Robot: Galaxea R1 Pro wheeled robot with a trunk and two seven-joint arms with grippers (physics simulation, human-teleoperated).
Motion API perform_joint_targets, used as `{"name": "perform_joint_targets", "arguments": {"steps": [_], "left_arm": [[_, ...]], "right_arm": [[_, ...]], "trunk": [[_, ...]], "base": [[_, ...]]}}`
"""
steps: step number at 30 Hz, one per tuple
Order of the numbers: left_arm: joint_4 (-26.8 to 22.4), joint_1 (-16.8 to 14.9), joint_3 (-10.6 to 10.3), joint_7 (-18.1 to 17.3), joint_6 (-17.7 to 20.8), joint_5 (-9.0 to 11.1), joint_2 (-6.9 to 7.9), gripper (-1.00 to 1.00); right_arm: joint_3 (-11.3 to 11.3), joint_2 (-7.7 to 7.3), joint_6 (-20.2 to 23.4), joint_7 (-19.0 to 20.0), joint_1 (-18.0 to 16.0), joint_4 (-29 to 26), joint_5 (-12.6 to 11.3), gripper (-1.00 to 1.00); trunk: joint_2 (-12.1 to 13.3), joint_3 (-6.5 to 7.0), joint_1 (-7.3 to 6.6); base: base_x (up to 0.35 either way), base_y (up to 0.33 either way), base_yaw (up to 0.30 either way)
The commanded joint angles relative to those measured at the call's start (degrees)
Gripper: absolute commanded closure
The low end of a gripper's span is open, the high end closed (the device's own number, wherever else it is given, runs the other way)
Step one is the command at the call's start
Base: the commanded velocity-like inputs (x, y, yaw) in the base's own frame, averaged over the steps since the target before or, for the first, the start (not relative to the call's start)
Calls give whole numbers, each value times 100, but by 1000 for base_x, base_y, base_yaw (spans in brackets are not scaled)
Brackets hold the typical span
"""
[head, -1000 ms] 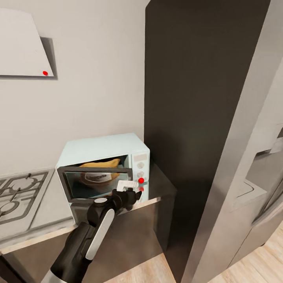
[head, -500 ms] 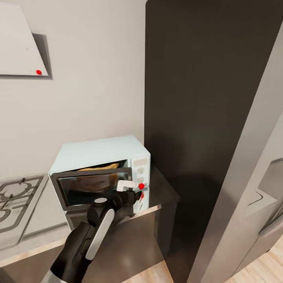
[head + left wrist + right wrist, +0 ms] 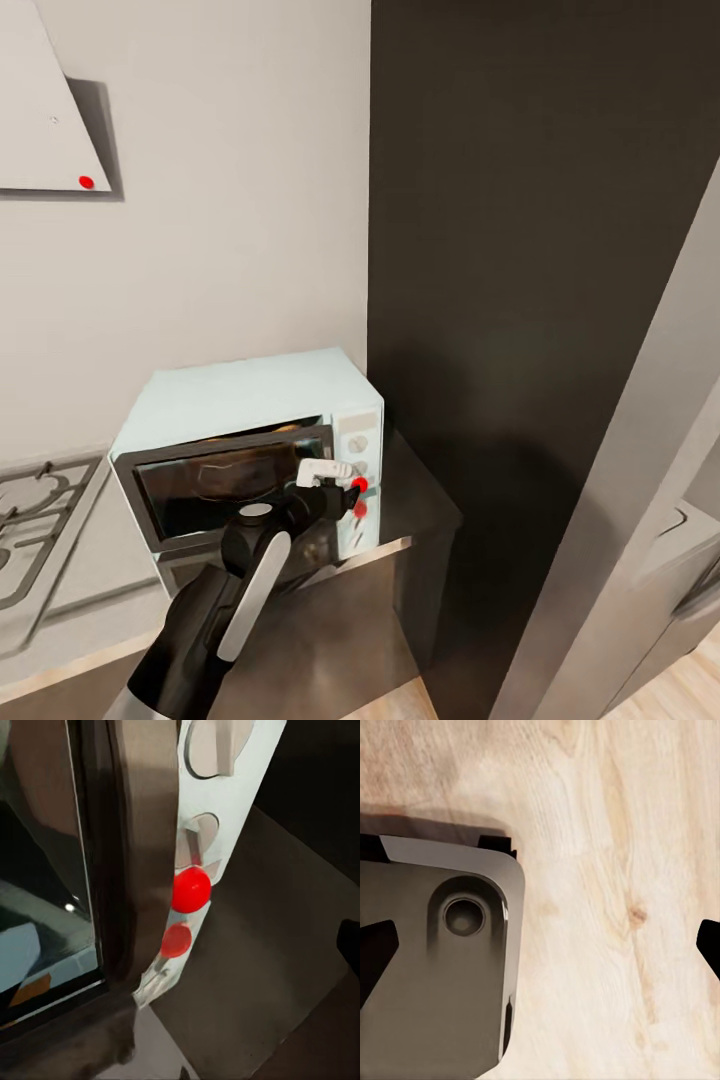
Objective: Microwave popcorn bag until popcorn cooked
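The mint-blue microwave point(image 3: 250, 390) stands on the steel countertop point(image 3: 425, 500) against the wall. Its dark glass door point(image 3: 220, 485) is almost shut. Through the glass the popcorn bag point(image 3: 235, 472) shows only as a dim brown shape; the popcorn is hidden. My left gripper point(image 3: 338, 492) hangs at the door's right edge, just before the red button point(image 3: 359, 484) on the white panel point(image 3: 225, 787), and it looks open with nothing in it. One dark fingertip point(image 3: 349, 945) shows beside the red button point(image 3: 191, 889). My right gripper point(image 3: 541, 949) is open and empty over the wood floor point(image 3: 607, 870).
A tall dark cabinet point(image 3: 520, 250) rises right beside the microwave. A gas hob point(image 3: 30, 510) lies to the left, with a range hood point(image 3: 40, 110) above it. A steel fridge point(image 3: 640, 500) stands at the right. My own base point(image 3: 435, 967) is below the right gripper.
The microwave door has swung from half open to almost shut, dimming the bag behind the glass. My left gripper has moved up to the red button. The head camera has shifted.
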Motion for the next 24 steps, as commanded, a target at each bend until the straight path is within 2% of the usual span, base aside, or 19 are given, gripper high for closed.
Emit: {"name": "perform_joint_targets", "arguments": {"steps": [1,17,24], "left_arm": [[-5,-5,-4,56,20,62,0,-100],[-6,-5,-21,56,20,62,-1,-100],[-13,-5,-21,142,27,62,-19,-100]], "right_arm": [[-49,-4,-33,13,-8,18,41,-100],[-49,-4,-33,15,-8,18,41,-100],[-49,-4,-33,15,-8,18,41,-100]], "trunk": [[-5,-7,2],[-5,-7,2],[-5,-7,2]], "base": [[104,0,0],[117,0,0],[20,0,0]]}}
